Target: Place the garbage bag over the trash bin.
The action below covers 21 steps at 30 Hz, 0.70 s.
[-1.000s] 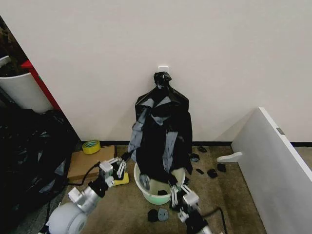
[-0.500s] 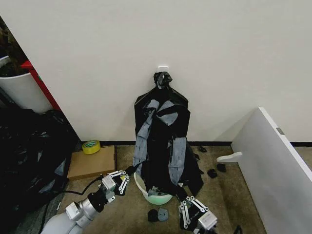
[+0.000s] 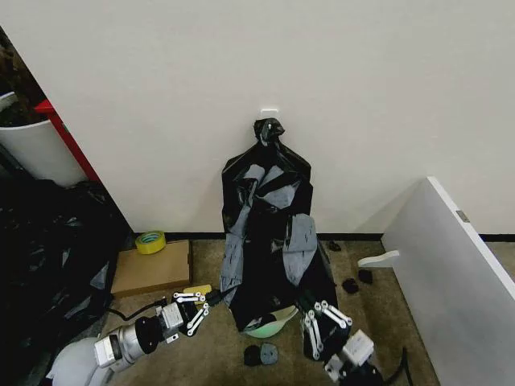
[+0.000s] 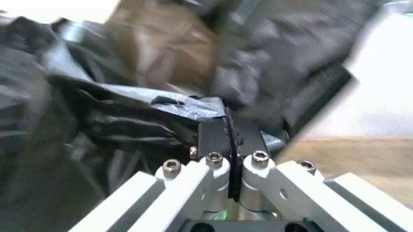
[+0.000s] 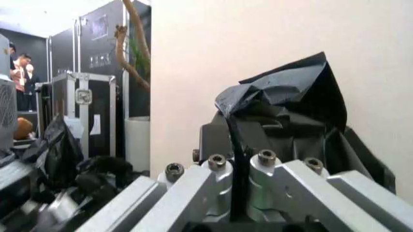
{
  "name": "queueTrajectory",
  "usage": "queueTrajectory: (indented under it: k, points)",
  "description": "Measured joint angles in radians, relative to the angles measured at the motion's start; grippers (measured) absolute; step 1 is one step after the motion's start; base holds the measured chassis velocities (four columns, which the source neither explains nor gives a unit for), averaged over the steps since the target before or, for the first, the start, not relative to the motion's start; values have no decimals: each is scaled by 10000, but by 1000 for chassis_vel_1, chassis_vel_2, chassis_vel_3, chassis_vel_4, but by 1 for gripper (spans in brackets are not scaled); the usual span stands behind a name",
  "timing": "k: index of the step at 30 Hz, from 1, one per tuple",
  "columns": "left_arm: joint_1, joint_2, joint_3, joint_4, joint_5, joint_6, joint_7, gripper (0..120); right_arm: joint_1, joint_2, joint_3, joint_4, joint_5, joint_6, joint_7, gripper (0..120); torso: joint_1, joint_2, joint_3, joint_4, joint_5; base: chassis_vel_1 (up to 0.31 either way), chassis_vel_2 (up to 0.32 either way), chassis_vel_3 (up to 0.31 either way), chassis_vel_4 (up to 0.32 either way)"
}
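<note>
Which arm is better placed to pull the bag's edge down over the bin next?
Neither clearly: the left gripper and right gripper each pinch the garbage bag on opposite sides of the trash bin.

The floor (image 3: pixel 213 354) is a brownish carpet that meets a white wall along a dark baseboard. At that wall edge sits the trash bin (image 3: pixel 269 326), its pale green base showing on the carpet, with the garbage bag (image 3: pixel 269 265) draped down over it and held up off the floor by both grippers. Toward the left edge lies a flat cardboard sheet (image 3: pixel 149 269), a roll of yellow-green tape (image 3: pixel 150 241) resting at its wall-side corner. A heap of black plastic sheeting (image 3: pixel 44 265) covers the far left. Small dark scraps (image 3: pixel 261 354) lie just in front of the bin, and more scraps (image 3: pixel 350 284) near the wall to its right. A white panel (image 3: pixel 451 289) stands along the right side.
</note>
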Motion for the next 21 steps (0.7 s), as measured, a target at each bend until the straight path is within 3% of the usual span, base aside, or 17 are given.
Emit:
queueTrajectory:
  k: [3, 9, 21]
  points:
    - [-70, -95, 49, 117, 0, 87, 872, 0, 105, -58, 38, 86, 17, 141, -176, 0, 0, 0, 0, 0, -2, 0, 0, 0, 0]
    - [-379, -219, 184, 176, -261, 196, 866, 0, 368, -69, 80, -93, 43, 421, -668, 0, 0, 0, 0, -1, -1, 0, 0, 0, 0]
    - [-1073, -94, 220, -706, -2531, 439, -2326, 0, 1494, 660, 6, -684, 1370, -253, -683, 0, 0, 0, 0, -1, -2, 0, 0, 0, 0]
